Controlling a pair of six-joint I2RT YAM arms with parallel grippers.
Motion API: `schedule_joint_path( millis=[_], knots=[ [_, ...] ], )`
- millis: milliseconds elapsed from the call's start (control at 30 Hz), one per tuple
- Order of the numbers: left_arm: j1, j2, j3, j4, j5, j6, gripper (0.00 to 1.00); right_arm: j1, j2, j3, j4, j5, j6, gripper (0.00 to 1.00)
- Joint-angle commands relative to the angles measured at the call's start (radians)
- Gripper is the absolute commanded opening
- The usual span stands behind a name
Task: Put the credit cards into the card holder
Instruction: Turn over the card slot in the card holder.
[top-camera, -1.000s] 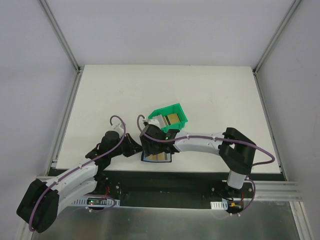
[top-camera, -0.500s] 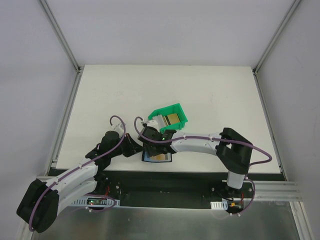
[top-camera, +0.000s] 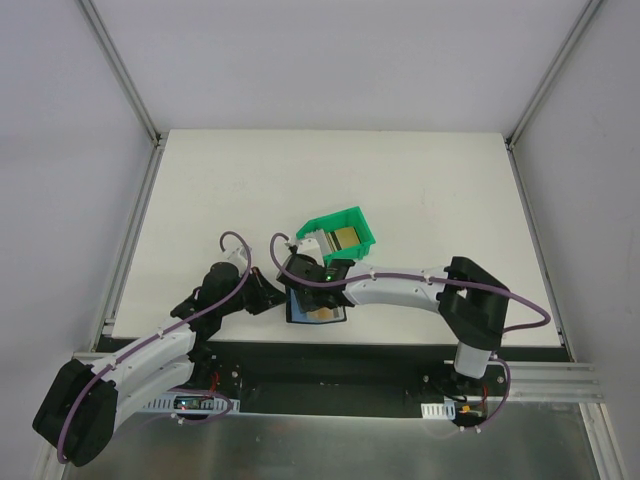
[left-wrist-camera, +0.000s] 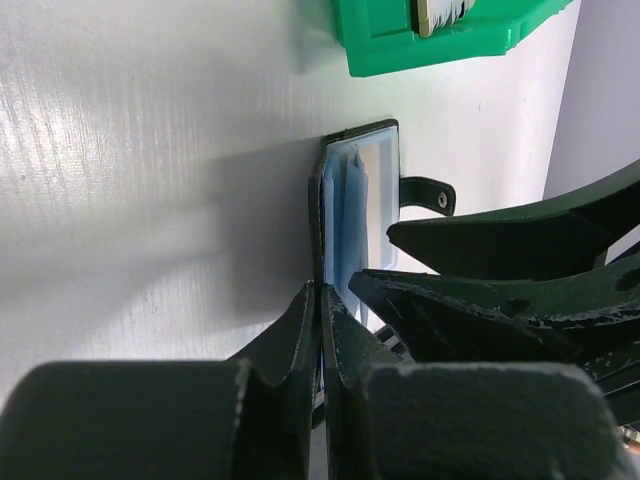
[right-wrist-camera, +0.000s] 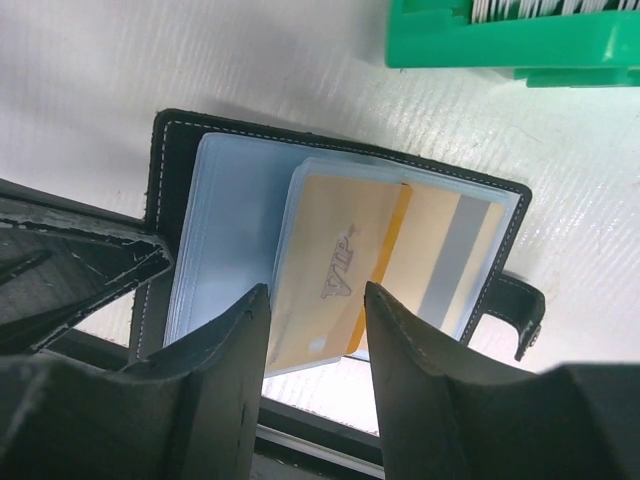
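Note:
The black card holder (top-camera: 300, 318) lies open near the table's front edge, its bluish sleeves (right-wrist-camera: 235, 230) facing up. My left gripper (left-wrist-camera: 322, 300) is shut on the card holder's black cover (left-wrist-camera: 318, 215) at its left side. A gold credit card marked VIP (right-wrist-camera: 340, 265) sits partly in a sleeve, over a second gold card with a grey stripe (right-wrist-camera: 452, 262). My right gripper (right-wrist-camera: 315, 325) hangs over the VIP card's near end, jaws apart on either side of it. More credit cards (top-camera: 345, 238) stand in the green bin (top-camera: 352, 218).
The green open-fronted bin (right-wrist-camera: 500, 45) stands just behind the card holder. The holder's tab (right-wrist-camera: 525, 310) sticks out to the right. The table's front edge and a dark rail (right-wrist-camera: 300, 440) lie just in front of the card holder.
My right gripper's jaws have drawn closer together around the VIP card's near end. The left gripper has kept its hold on the cover.

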Motion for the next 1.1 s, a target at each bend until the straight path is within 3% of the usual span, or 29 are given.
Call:
schedule_joint_path(
  millis=[0, 233, 333, 600, 1067],
  knots=[
    [0.008, -0.014, -0.015, 0.027, -0.004, -0.016, 0.0, 0.021, -0.054, 0.042, -0.083, 0.079, -0.021, 0.45],
    [0.008, -0.008, -0.02, 0.026, -0.01, -0.021, 0.0, 0.032, -0.077, 0.055, -0.081, 0.089, -0.032, 0.41],
    [0.007, -0.003, -0.022, 0.027, -0.014, -0.022, 0.0, 0.033, -0.077, 0.053, -0.092, 0.089, -0.029, 0.33],
    [0.008, 0.009, -0.028, 0.027, -0.019, -0.021, 0.0, 0.03, -0.089, 0.042, -0.117, 0.112, -0.02, 0.23],
    [0.008, 0.029, -0.031, 0.035, -0.025, -0.022, 0.0, 0.025, -0.169, -0.066, -0.066, 0.143, 0.011, 0.22]
  ],
)
